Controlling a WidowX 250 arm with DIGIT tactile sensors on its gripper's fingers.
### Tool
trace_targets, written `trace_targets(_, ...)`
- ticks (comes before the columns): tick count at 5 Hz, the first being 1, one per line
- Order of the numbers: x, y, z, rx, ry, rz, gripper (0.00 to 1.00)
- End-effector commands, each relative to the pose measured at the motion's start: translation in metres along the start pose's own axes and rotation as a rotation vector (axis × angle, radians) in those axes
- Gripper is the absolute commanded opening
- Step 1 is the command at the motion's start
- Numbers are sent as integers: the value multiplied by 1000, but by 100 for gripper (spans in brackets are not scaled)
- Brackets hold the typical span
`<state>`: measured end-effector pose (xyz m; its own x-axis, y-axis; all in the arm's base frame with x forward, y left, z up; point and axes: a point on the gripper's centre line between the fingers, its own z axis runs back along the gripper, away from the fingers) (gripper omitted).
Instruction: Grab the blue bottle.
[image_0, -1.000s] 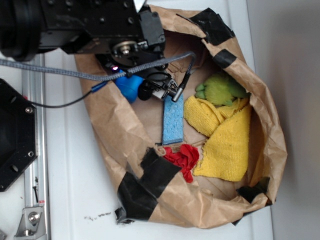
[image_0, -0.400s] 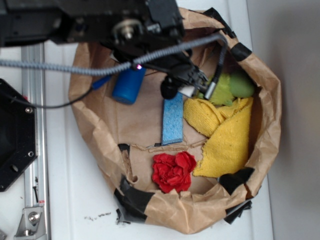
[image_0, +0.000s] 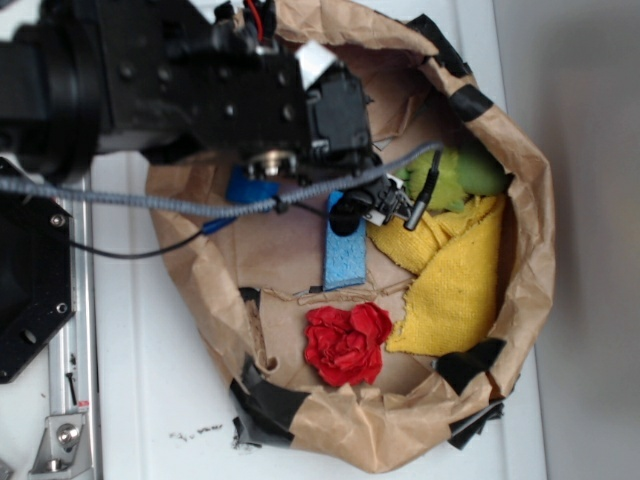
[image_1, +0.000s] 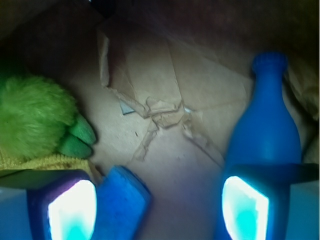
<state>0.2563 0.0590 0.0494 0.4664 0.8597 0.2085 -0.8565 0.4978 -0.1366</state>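
Both tool (image_1: 157, 210) fingers wide, empty, bottle (image_1: 262, 135) beside.

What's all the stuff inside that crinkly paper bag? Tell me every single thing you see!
paper bag: one, brown with black tape patches, on the white table, holding everything else
blue bottle: one, medium blue, at the bag's left side, mostly hidden under the arm from outside
sponge: one, light blue, flat, in the bag's middle
cloth: one, yellow, right of the sponge
plush toy: one, green and fuzzy, above the cloth
red crumpled thing: one, below the sponge
tool: one, open, one finger in front of the bottle, the other beside the sponge
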Motion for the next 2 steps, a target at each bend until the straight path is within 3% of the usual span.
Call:
trace_targets(1, 13, 52, 16, 26, 5, -11, 100)
trace_targets(2, 20, 73, 17, 68, 31, 40, 100)
